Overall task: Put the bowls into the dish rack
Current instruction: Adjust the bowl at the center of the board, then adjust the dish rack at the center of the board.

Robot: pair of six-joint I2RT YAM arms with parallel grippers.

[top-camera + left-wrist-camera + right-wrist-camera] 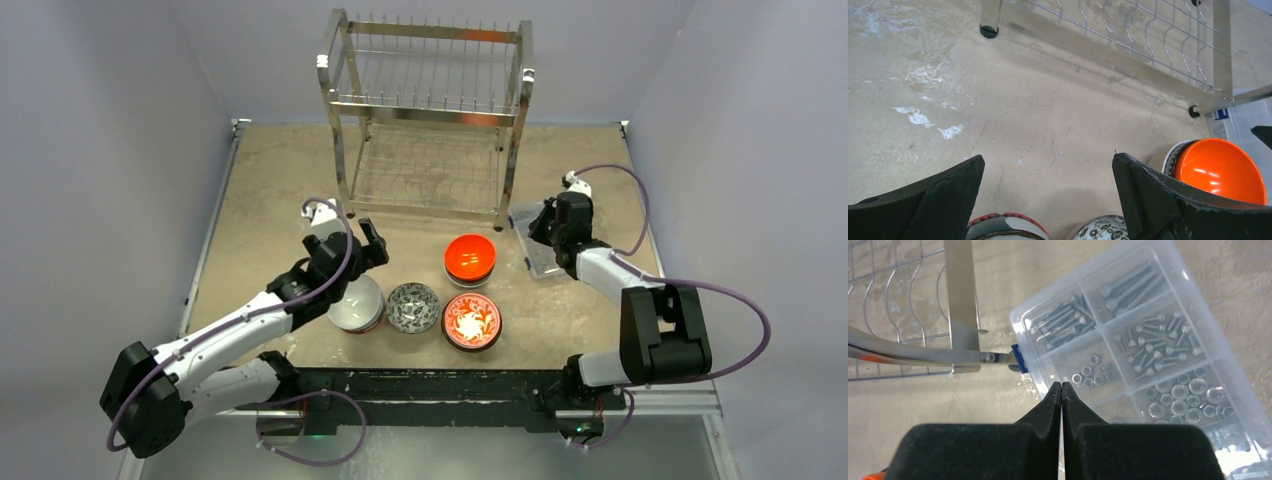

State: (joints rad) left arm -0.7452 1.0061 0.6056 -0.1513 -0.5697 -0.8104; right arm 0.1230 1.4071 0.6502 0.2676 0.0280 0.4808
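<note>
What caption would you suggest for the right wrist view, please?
Right gripper, shut, at the edge of a clear compartment box of bolts and nuts beside the dish rack.

High overhead, wrists close — dish rack [425, 108] shared

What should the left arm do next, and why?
Probably ease the open left gripper back and down onto the rim of the pale bowl: it is the closest bowl, nothing is held, and the dish rack holds none.

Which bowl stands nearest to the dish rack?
The glossy orange bowl, by the dish rack's front right leg. The white bowl, grey patterned bowl and red floral bowl sit in a row farther from it.
</note>
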